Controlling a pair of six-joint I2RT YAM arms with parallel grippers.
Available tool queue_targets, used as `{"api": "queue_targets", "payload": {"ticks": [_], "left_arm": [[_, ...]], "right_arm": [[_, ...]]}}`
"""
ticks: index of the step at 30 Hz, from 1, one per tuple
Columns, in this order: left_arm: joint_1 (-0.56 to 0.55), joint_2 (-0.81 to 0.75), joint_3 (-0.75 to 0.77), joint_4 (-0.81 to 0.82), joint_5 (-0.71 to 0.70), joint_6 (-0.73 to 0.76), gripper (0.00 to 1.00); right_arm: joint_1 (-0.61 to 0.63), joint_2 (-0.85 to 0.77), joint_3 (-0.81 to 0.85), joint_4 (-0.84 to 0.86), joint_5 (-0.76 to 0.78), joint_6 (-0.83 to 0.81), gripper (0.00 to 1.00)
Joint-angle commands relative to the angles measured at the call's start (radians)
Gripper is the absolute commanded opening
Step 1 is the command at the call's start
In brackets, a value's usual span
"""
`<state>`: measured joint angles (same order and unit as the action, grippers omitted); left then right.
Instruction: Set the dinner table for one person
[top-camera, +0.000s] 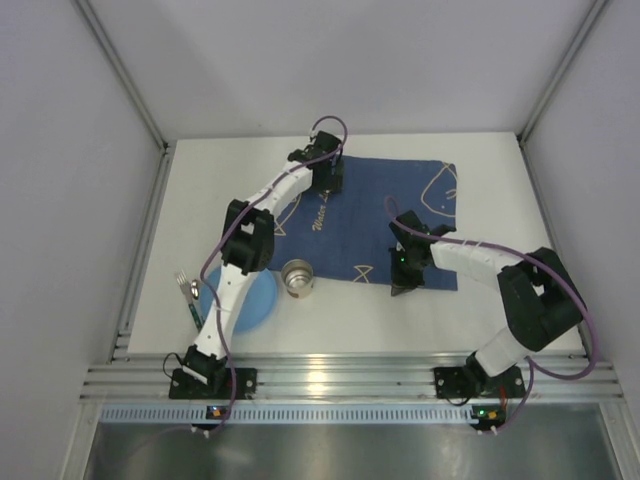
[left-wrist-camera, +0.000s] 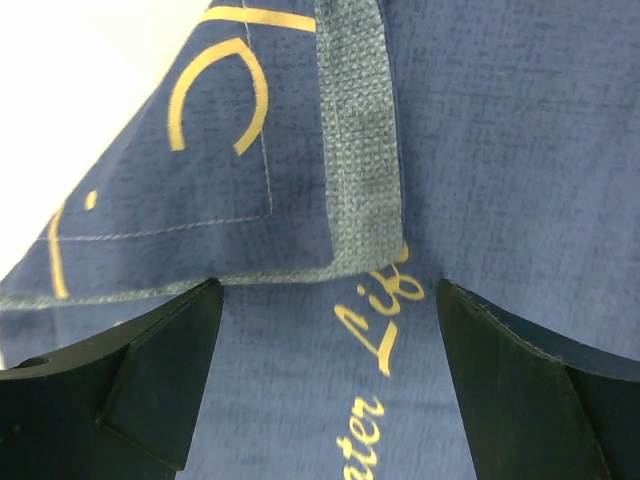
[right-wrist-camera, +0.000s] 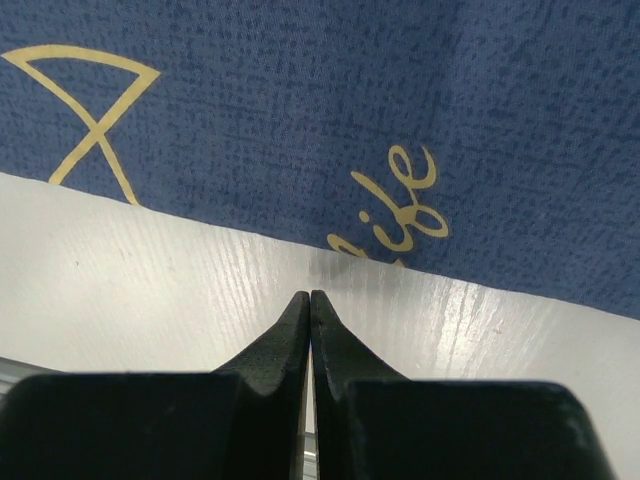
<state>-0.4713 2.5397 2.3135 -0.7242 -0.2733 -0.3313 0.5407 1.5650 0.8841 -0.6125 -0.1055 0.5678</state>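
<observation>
White and smooth, the bench (top-camera: 195, 205) lies under everything, too stiff to grasp, so we think the soft blue mat (top-camera: 375, 190) can slide on it; our left claw (left-wrist-camera: 325, 320) stands apart over the folded corner (left-wrist-camera: 250, 170), and our right claw (right-wrist-camera: 311, 300) is pressed together.

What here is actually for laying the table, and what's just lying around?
For the job: dinner table, blue mat, blue plate, metal cup, cutlery.
Just there: metal rail, grey walls.
</observation>
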Motion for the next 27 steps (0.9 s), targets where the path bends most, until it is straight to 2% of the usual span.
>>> {"api": "queue_targets", "payload": {"ticks": [1, 11, 15, 17, 20, 22, 27], "left_arm": [[0.025, 0.033, 0.055, 0.012, 0.011, -0.026, 0.94], [0.155, 0.051, 0.096, 0.074, 0.039, -0.112, 0.93], [0.2, 0.008, 0.09, 0.221, -0.079, -0.1, 0.99], [0.217, -0.012, 0.099, 0.319, -0.223, -0.095, 0.99], [0.276, -0.042, 0.104, 0.374, -0.335, -0.153, 0.99], [0.318, -0.088, 0.098, 0.378, -0.34, -0.21, 0.99], [0.326, -0.193, 0.002, 0.401, -0.32, -0.167, 0.99]], "right_arm": [[0.001, -0.005, -0.005, 0.034, 0.01, -0.011, 0.0], [-0.034, -0.026, -0.068, 0.039, 0.02, -0.013, 0.0], [-0.036, -0.034, -0.092, 0.039, 0.023, -0.013, 0.0], [-0.038, -0.045, -0.118, 0.04, 0.029, -0.011, 0.0], [-0.036, -0.077, -0.154, 0.039, 0.046, -0.008, 0.0], [-0.039, -0.105, -0.18, 0.037, 0.052, 0.0, 0.0], [-0.041, -0.175, -0.208, 0.031, 0.05, 0.033, 0.0]]}}
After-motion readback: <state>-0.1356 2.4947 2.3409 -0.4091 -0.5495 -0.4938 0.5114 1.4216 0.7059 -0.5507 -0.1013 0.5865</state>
